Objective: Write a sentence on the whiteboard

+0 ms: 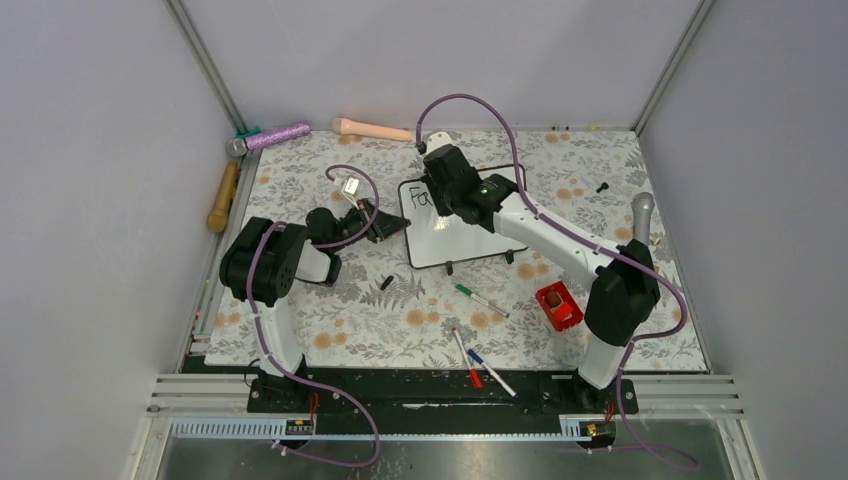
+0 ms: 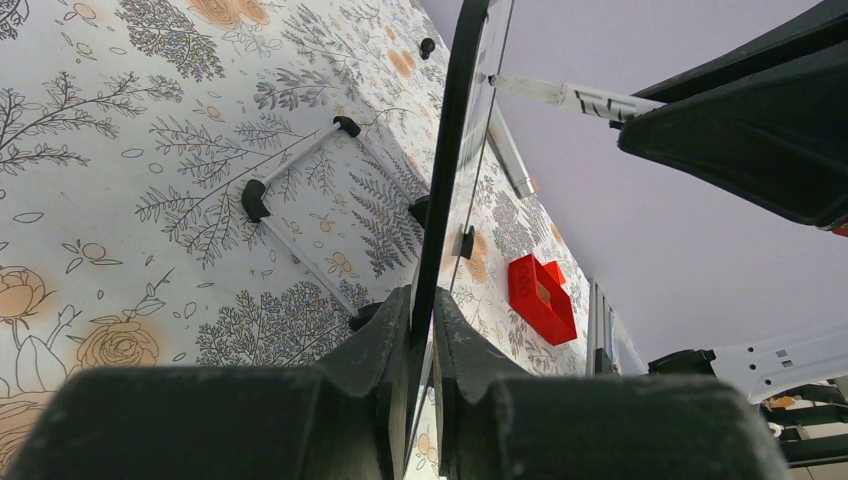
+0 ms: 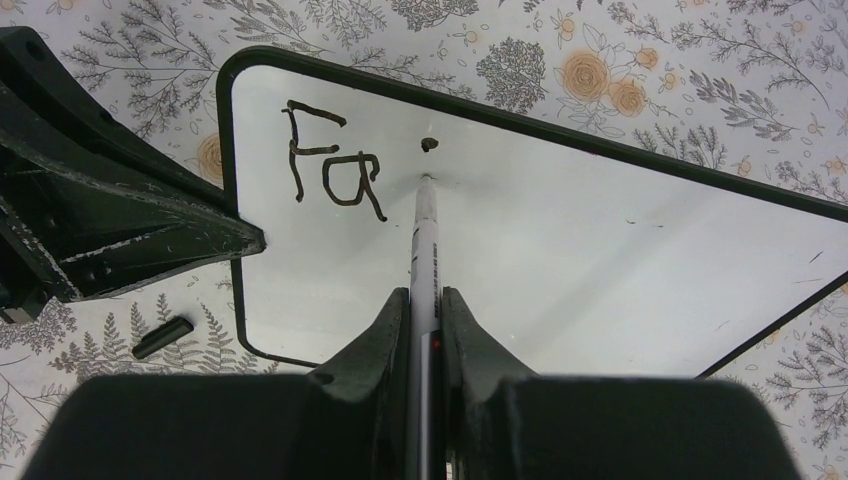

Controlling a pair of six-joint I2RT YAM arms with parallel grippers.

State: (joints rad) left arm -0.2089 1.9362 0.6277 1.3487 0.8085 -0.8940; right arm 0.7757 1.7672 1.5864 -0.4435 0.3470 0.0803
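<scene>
Wooden handle [image 1: 222,197] lies along the left edge of the flower-patterned table [image 1: 300,320], with a purple glittery microphone [image 1: 270,137] beyond it at the far corner. Just right of these, the left gripper [image 2: 420,312] is clamped on the left edge of the whiteboard [image 3: 600,250], its jaws pinching the thin black frame. The whiteboard rests near the middle of the table, its two little feet toward the near side. Of the sentence [image 3: 335,165] only "Fa" is written, in the board's upper left corner, with a small black dot just to its right. Over the board, the right gripper [image 3: 425,300] is closed tightly on a marker [image 3: 425,240], whose tip touches the white surface below that dot. Nearer the arms lie a green pen [image 1: 480,299], a red pen [image 1: 466,358] and a blue pen [image 1: 490,372]. A red open box sits to the right of them.
</scene>
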